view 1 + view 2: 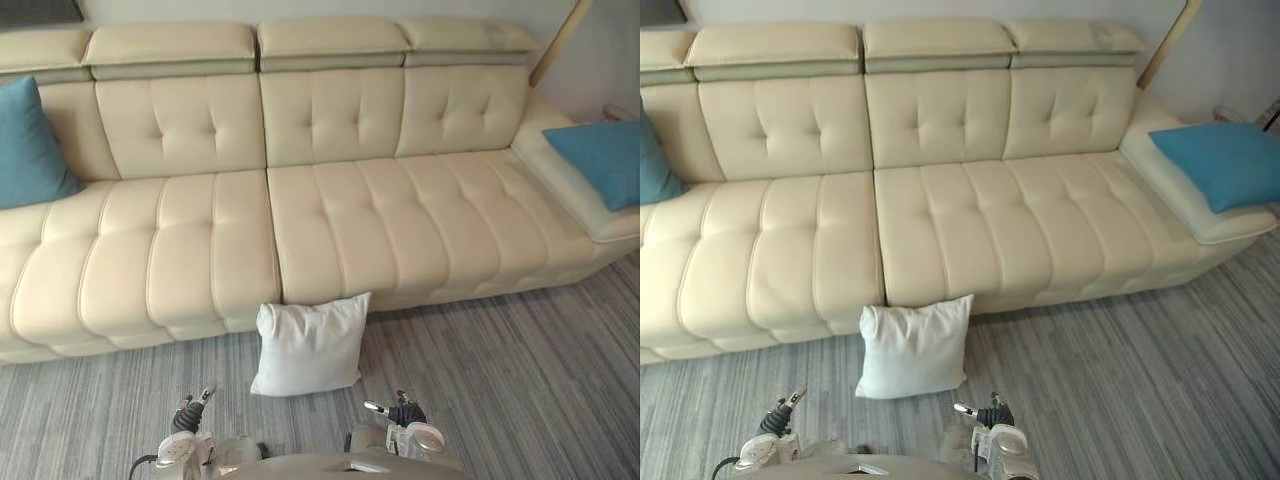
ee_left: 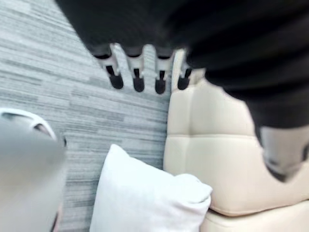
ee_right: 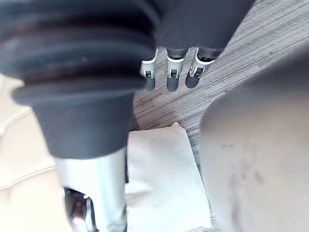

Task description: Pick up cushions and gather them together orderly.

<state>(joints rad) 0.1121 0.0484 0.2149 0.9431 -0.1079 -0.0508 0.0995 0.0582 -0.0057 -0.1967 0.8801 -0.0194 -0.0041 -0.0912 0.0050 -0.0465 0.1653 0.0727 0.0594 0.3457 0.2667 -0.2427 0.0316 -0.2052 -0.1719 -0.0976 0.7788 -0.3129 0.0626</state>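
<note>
One white cushion (image 1: 308, 345): on floor (image 1: 520, 380), just ahead of left hand (image 1: 188, 415) and right hand (image 1: 400, 411).
Shape: square, puffy.
Fingers (image 2: 138, 83): loose, empty.

Both hands sit low, empty: left hand (image 1: 775, 424) with fingers pointing up, right hand (image 1: 990, 414) with a finger pointing across. Just ahead of the fingers, between the two hands, a white square fabric cushion (image 1: 912, 348) stands on the grey striped carpet (image 1: 1120, 380), leaning on the cream tufted leather sofa (image 1: 940, 220). Far beyond the right fingers, out to their right, lies a blue square cushion (image 1: 1225, 160). Far beyond the left fingers, another blue cushion's edge (image 1: 650, 160).
</note>
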